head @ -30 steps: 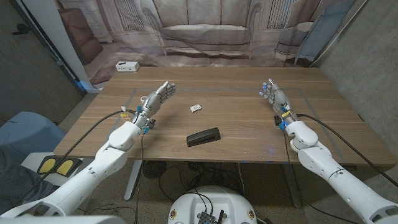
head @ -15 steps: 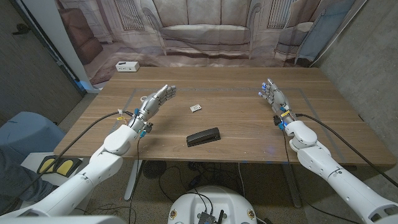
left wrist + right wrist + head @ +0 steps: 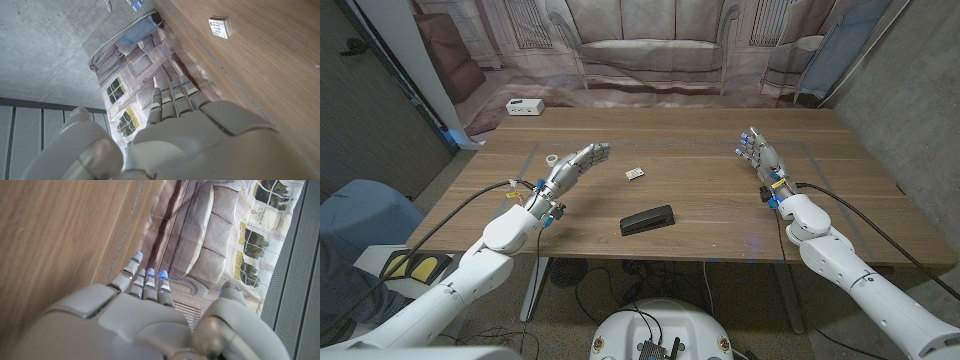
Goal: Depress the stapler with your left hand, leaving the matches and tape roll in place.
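Grey-white left hand [image 3: 572, 166], fingers extended and together, holding nothing, raised over the bench [image 3: 700, 215] at its left side. Beyond the fingertips lies the matches box [image 3: 635, 174]; behind the hand, the tape roll [image 3: 552, 159]. Black stapler [image 3: 647, 220] sits nearer the front edge, well apart from the hand, long axis slightly angled. Judged rigid, moderately heavy, sprung: press downward on the raised end of its top arm, not grasp. Right hand [image 3: 759, 155], fingers straight, empty, stands at the bench's right side.
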`<state>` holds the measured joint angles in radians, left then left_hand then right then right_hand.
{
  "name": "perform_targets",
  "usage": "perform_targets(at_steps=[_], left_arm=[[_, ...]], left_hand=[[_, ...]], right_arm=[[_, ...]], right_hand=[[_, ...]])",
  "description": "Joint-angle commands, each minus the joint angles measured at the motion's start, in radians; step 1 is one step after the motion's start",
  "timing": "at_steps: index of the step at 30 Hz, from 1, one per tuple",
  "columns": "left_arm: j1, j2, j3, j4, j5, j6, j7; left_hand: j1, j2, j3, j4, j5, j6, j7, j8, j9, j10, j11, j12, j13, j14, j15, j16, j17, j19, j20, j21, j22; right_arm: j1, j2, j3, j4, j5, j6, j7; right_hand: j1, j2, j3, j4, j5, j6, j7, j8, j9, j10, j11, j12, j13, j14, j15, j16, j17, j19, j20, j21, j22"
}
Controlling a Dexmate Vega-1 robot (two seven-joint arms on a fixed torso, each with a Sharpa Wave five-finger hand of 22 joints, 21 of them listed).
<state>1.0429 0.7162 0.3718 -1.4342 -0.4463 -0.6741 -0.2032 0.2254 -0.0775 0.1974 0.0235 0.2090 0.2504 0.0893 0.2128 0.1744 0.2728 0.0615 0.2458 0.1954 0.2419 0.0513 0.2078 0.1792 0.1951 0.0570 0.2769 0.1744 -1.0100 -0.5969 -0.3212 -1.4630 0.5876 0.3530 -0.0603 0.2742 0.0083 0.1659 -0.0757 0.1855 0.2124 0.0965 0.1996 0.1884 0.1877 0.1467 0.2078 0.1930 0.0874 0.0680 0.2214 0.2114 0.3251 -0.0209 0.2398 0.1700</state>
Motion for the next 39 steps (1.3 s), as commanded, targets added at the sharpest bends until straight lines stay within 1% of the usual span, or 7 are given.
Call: perform_targets(at_steps=[1, 7, 14, 19, 23, 30, 39], left_arm=[[-0.003, 0.02, 0.012, -0.012, 0.04, -0.022, -0.024], [0.01, 0.024, 0.005, -0.031, 0.076, -0.059, -0.003], [0.042, 0.032, -0.026, -0.069, 0.177, -0.081, 0.077], [0.045, 0.037, -0.032, -0.082, 0.248, -0.088, 0.107], [0.04, 0.042, -0.034, -0.09, 0.301, -0.095, 0.123], [0.052, 0.045, -0.054, -0.12, 0.417, -0.099, 0.187], [0.087, 0.073, -0.084, -0.186, 0.518, -0.081, 0.234]], left_hand=[[0.011, -0.003, -0.004, -0.003, 0.008, 0.017, 0.001, 0.007, 0.006, 0.017, 0.002, 0.008, 0.002, 0.018, 0.001, 0.009, 0.002, 0.019, 0.0, -0.004, 0.003], [0.013, -0.003, -0.006, -0.005, 0.009, 0.033, 0.001, 0.008, 0.006, 0.029, 0.0, 0.01, 0.002, 0.029, 0.001, 0.009, 0.002, 0.032, -0.001, -0.004, 0.003], [0.015, -0.002, -0.007, -0.007, 0.01, 0.05, 0.001, 0.01, 0.006, 0.046, -0.004, 0.013, 0.002, 0.044, -0.005, 0.01, 0.002, 0.045, -0.001, -0.005, 0.003], [0.018, -0.002, -0.008, -0.009, 0.011, 0.065, 0.001, 0.01, 0.006, 0.06, -0.008, 0.015, 0.002, 0.058, -0.007, 0.011, 0.001, 0.061, 0.001, -0.004, 0.003], [0.02, -0.002, -0.009, -0.011, 0.012, 0.078, 0.002, 0.011, 0.007, 0.072, -0.002, 0.016, 0.002, 0.069, -0.009, 0.011, 0.001, 0.073, 0.0, -0.004, 0.003], [0.024, -0.001, -0.01, -0.013, 0.014, 0.091, 0.002, 0.012, 0.007, 0.082, -0.005, 0.017, 0.002, 0.081, -0.009, 0.012, 0.001, 0.083, 0.001, -0.006, 0.003], [0.03, 0.003, -0.01, -0.016, 0.016, 0.118, 0.005, 0.014, 0.007, 0.109, -0.009, 0.022, 0.003, 0.103, -0.012, 0.013, 0.001, 0.107, 0.003, -0.006, 0.003]], right_arm=[[-0.018, -0.009, 0.009, -0.031, -0.006, -0.01, -0.023], [-0.026, -0.011, 0.011, -0.039, -0.012, -0.01, -0.032], [-0.029, -0.009, 0.01, -0.047, -0.021, -0.009, -0.042], [-0.031, -0.007, 0.01, -0.055, -0.026, -0.012, -0.051], [-0.035, -0.011, 0.009, -0.063, -0.032, -0.016, -0.056], [-0.041, -0.014, 0.011, -0.074, -0.037, -0.02, -0.065], [-0.049, -0.021, 0.017, -0.089, -0.041, -0.024, -0.072]], right_hand=[[0.002, 0.013, 0.003, -0.007, 0.004, 0.003, 0.003, -0.001, 0.001, 0.011, -0.005, 0.005, 0.003, 0.005, 0.006, 0.0, 0.004, 0.003, 0.003, -0.004, 0.002], [0.002, 0.014, 0.003, -0.008, 0.004, 0.004, 0.003, -0.001, 0.001, 0.011, -0.004, 0.004, 0.003, 0.007, 0.007, 0.0, 0.004, 0.004, 0.004, -0.005, 0.002], [0.002, 0.015, 0.002, -0.009, 0.004, 0.004, 0.003, -0.001, 0.001, 0.012, -0.004, 0.004, 0.003, 0.008, 0.007, 0.0, 0.004, 0.005, 0.004, -0.007, 0.002], [0.002, 0.015, 0.002, -0.009, 0.004, 0.004, 0.003, -0.001, 0.001, 0.012, -0.002, 0.004, 0.004, 0.008, 0.007, 0.0, 0.004, 0.006, 0.003, -0.008, 0.002], [0.002, 0.015, 0.001, -0.01, 0.004, 0.004, 0.003, -0.001, 0.001, 0.012, -0.002, 0.003, 0.004, 0.009, 0.008, 0.0, 0.004, 0.006, 0.004, -0.009, 0.002], [0.002, 0.015, 0.001, -0.011, 0.004, 0.005, 0.003, -0.001, 0.001, 0.012, -0.002, 0.003, 0.004, 0.008, 0.008, -0.001, 0.004, 0.007, 0.004, -0.011, 0.002], [0.001, 0.016, 0.0, -0.011, 0.004, 0.005, 0.003, -0.002, 0.001, 0.012, -0.002, 0.002, 0.004, 0.009, 0.008, -0.001, 0.005, 0.008, 0.005, -0.013, 0.002]])
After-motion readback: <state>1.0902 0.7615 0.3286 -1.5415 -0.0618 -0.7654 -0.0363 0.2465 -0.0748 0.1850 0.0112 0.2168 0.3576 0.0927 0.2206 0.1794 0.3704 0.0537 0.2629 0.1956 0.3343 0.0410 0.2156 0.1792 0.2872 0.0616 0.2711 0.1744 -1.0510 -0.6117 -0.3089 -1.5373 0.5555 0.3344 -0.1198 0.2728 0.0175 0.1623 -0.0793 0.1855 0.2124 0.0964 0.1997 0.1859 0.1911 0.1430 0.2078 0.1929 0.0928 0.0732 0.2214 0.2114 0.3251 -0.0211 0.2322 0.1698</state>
